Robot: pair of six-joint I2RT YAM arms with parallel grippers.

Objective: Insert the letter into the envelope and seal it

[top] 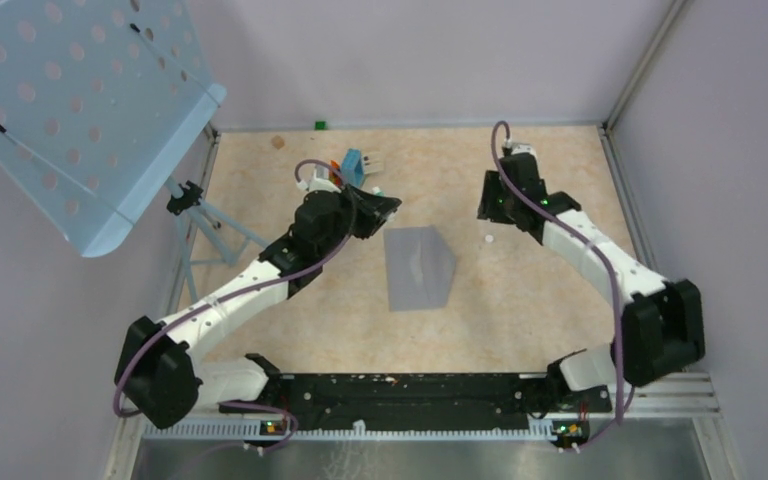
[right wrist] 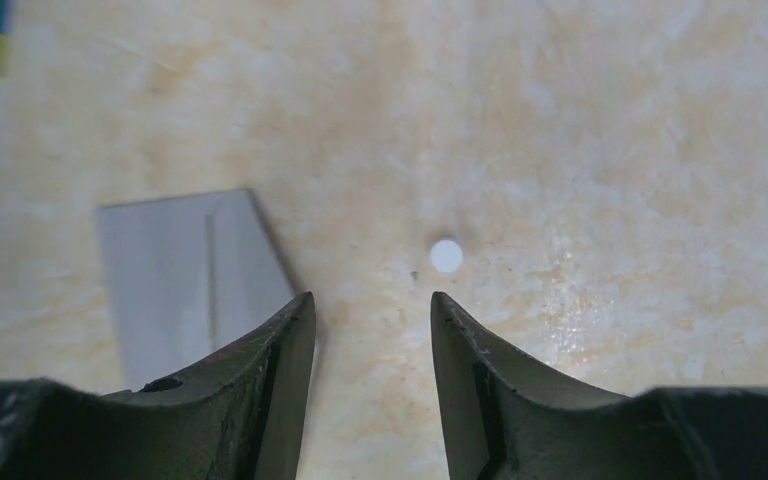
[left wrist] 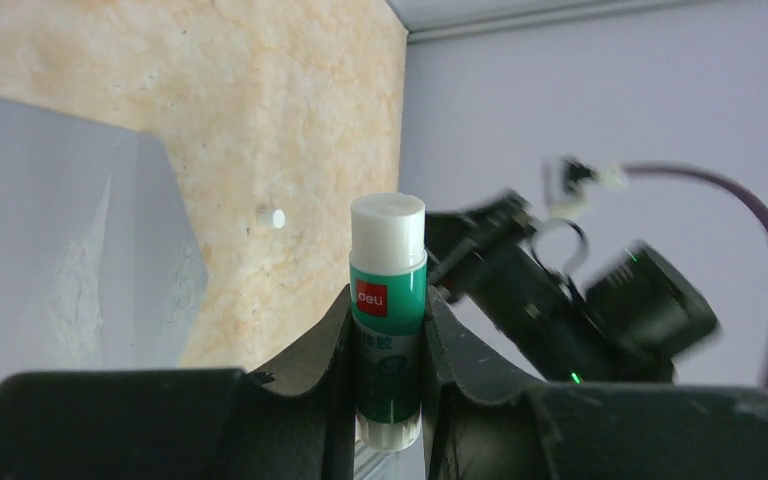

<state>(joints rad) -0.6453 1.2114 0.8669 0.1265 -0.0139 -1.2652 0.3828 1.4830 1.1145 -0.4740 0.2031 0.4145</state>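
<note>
The grey envelope (top: 418,268) lies flat mid-floor, its flap spread to the right; it also shows in the left wrist view (left wrist: 70,250) and the right wrist view (right wrist: 185,280). The letter is not in view. My left gripper (top: 385,205) hovers just beyond the envelope's far left corner and is shut on a white glue stick with a green label (left wrist: 388,320), held upright between the fingers. My right gripper (top: 488,208) is open and empty (right wrist: 372,305), above bare floor to the right of the envelope.
A small white round disc (top: 487,240) lies on the floor right of the envelope, also in the right wrist view (right wrist: 446,256). A blue-orange-green block cluster (top: 355,168) sits behind the left gripper. A blue perforated stand (top: 80,110) leans at far left.
</note>
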